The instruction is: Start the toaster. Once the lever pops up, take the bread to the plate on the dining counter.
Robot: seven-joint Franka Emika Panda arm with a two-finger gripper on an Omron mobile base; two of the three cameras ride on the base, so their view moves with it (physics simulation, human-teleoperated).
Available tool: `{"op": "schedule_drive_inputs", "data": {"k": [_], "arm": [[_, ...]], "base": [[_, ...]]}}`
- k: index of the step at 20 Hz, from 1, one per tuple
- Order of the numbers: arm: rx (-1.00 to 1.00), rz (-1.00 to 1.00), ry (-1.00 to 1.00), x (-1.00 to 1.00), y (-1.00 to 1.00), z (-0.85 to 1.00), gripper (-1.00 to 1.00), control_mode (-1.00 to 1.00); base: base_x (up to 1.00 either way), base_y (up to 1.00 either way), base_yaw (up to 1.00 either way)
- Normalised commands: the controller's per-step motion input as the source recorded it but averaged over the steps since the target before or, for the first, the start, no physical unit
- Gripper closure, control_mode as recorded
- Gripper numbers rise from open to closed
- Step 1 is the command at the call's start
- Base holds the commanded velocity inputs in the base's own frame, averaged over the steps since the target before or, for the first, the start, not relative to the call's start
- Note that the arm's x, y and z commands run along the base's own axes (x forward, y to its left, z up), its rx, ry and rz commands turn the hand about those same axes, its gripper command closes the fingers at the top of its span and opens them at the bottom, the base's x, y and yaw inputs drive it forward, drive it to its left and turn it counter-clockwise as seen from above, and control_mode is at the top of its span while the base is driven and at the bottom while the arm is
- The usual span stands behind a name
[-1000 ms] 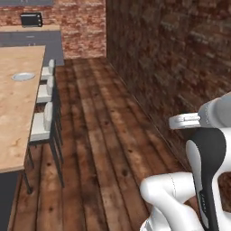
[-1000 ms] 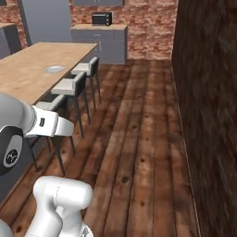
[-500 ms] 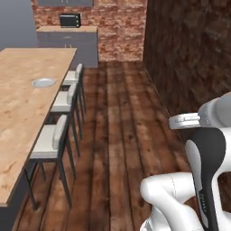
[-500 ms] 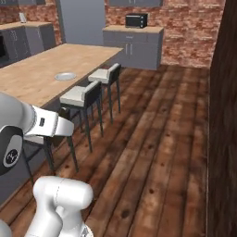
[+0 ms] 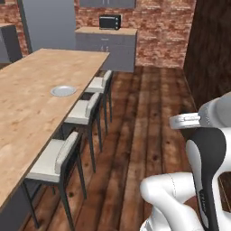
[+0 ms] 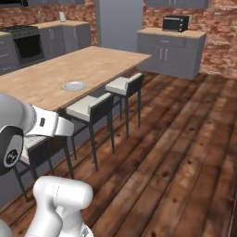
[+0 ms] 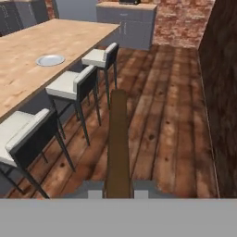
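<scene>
In the hand view my gripper (image 7: 118,190) is shut on the bread (image 7: 118,139), a dark brown slice seen edge-on that sticks out ahead between the fingertips. The plate (image 5: 63,91) (image 6: 74,85) (image 7: 50,60), small, round and white, lies on the dining counter (image 5: 27,113) (image 6: 41,76) (image 7: 23,78), ahead and to the left of the gripper, with the row of stools between. The toaster is out of view.
Three pale-cushioned stools (image 5: 85,110) (image 6: 90,105) (image 7: 74,85) line the dining counter's near side. A black microwave (image 5: 109,21) (image 6: 176,23) sits on the grey-cabinet counter at the back. A dark brick wall (image 5: 212,49) stands on the right, with bare wooden floor (image 5: 144,117) between.
The whole picture has shifted: the base has turned and driven, so the dining counter, plate and stools now stand larger and more central. The gripper stays shut on the bread.
</scene>
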Motion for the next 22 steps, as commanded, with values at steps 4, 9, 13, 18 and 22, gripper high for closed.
{"op": "schedule_drive_inputs", "data": {"k": [4,9,13,18,22], "arm": [[0.0,0.0,0.0,0.0,0.0,0.0,1.0,1.0],[0.0,0.0,0.0,0.0,0.0,0.0,1.0,1.0],[0.0,0.0,0.0,0.0,0.0,0.0,1.0,1.0],[0.0,0.0,0.0,0.0,0.0,0.0,1.0,1.0],[0.0,0.0,0.0,0.0,0.0,0.0,1.0,1.0]], "base": [[1.0,-0.61,0.42],[1.0,-0.64,0.47],[0.94,-0.63,0.51],[0.73,-0.64,0.56],[0.5,-0.63,0.61]]}}
